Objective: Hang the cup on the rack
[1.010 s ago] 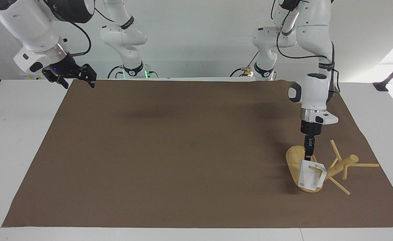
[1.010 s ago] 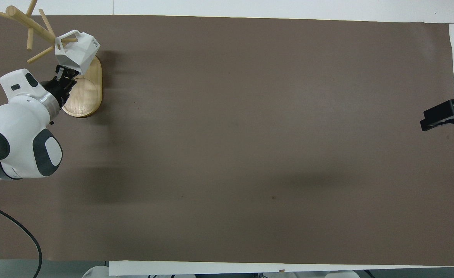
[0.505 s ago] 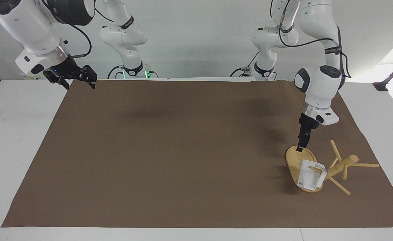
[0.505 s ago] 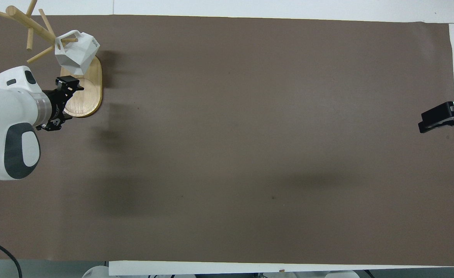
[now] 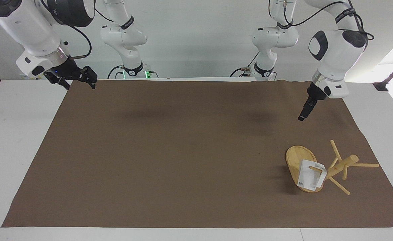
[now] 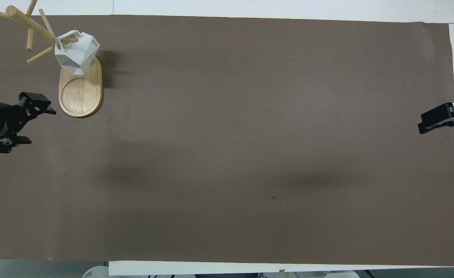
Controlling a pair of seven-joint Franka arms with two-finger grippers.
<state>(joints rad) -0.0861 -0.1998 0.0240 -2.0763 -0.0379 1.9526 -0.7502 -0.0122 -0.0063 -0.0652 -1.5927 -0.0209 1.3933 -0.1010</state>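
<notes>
The cup (image 5: 311,179) hung by its squared handle on a peg of the rack (image 5: 316,167), over the rack's oval base, which stood at the left arm's end of the brown mat (image 5: 183,150), at about ten o'clock in the overhead view. The left gripper (image 6: 37,121) was up in the air over the mat, clear of the rack and holding nothing, its fingers (image 6: 41,106) spread apart. The right arm waited with the right gripper (image 5: 79,76) over the mat's edge at about three o'clock in the overhead view, its fingers spread and holding nothing.
</notes>
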